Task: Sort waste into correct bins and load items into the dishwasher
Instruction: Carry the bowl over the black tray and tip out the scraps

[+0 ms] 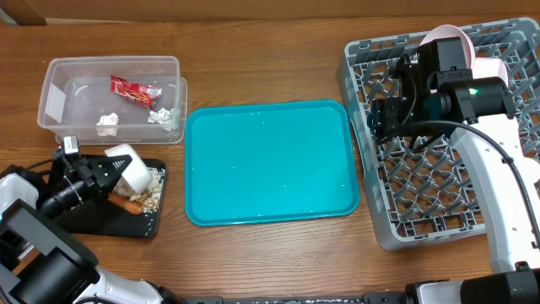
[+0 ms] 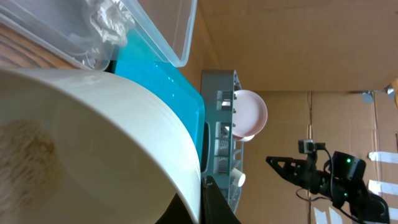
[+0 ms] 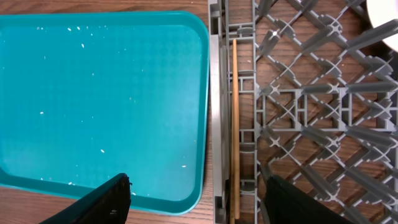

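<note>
Everything is being carried by the wooden table (image 1: 278,253). On its right side, the grey dish rack (image 1: 371,211) is being used as the dishwasher. The right gripper (image 3: 196,186) is being held over the rack, spread wide open with nothing in it. The teal tray (image 1: 270,160) in the middle is being left bare but for tiny specks.

At the back left, dry rubbish is being kept in the clear tub (image 1: 59,93). In front of it, food rubbish is being kept in the black tray (image 1: 126,226).

The pink plate (image 1: 456,34) is being stood on its edge at the back of the rack, likely so the pegs hold it up. The white bowl (image 1: 133,169) is being gripped at its rim by the closed left gripper (image 1: 108,169). The bowl is being tipped over the black tray, probably so leftovers fall out before it is racked.

The chopsticks (image 3: 236,124) are being kept flat along the rack's left wall. The red wrapper (image 1: 133,89) and paper scraps (image 1: 107,124) are being held in the tub. The carrot stick (image 1: 128,203) and crumbs (image 1: 150,200) are being held in the black tray.
</note>
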Controlling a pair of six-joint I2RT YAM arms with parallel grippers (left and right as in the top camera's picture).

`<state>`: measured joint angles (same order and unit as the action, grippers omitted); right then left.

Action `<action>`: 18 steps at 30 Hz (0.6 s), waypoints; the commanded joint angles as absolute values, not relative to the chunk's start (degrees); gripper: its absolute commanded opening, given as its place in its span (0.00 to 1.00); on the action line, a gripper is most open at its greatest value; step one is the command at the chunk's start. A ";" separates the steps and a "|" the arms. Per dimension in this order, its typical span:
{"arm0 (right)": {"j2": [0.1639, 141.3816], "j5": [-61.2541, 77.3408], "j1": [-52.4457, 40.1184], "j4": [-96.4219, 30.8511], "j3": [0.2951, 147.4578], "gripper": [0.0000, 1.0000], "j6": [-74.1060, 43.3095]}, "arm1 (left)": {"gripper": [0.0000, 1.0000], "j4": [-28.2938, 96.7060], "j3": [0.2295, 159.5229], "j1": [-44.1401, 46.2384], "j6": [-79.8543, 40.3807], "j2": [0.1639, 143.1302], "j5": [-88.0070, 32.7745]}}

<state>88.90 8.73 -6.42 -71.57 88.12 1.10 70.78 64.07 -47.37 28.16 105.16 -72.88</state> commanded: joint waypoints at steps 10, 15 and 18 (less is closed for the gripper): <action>88.84 8.62 -6.35 -71.37 88.47 0.72 1.50 | 0.04 70.32 63.90 -47.79 29.04 106.06 -78.91; 88.84 8.62 -6.35 -71.31 88.47 0.72 1.50 | 0.04 67.00 63.90 -48.36 18.26 107.18 -76.47; 88.84 8.62 -6.35 -71.24 88.47 0.72 1.50 | 0.04 70.11 63.90 -48.36 23.68 107.11 -76.90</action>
